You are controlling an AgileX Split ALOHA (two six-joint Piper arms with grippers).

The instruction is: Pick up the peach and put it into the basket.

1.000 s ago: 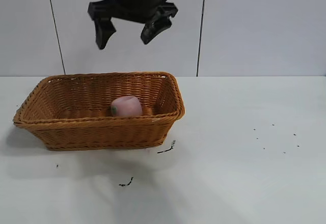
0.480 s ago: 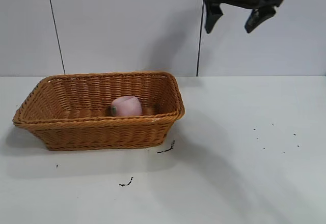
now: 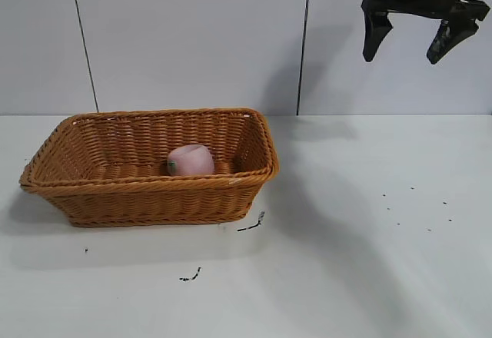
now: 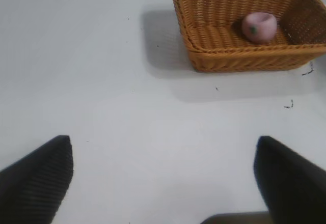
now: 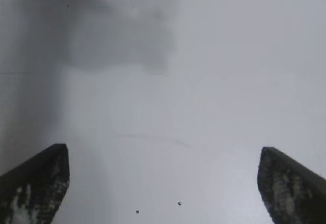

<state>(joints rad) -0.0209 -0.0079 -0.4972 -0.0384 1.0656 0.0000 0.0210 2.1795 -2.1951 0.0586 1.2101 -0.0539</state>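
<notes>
A white worktop (image 3: 361, 261) runs back to a pale panelled wall (image 3: 192, 38), with a few dark specks (image 3: 191, 276) scattered on it. The basket (image 3: 154, 200) sits toward the worktop's left side, and the peach (image 3: 191, 160) lies inside it, near its right end, unmoved since a second ago. The right gripper (image 3: 409, 46), which hung directly above the basket a second ago, has swung away and now hovers high over the right part of the worktop, fingers (image 3: 373, 37) spread wide and empty. The left gripper (image 4: 163, 180) hangs over bare worktop well away from the basket, its fingers likewise wide apart and holding nothing.
</notes>
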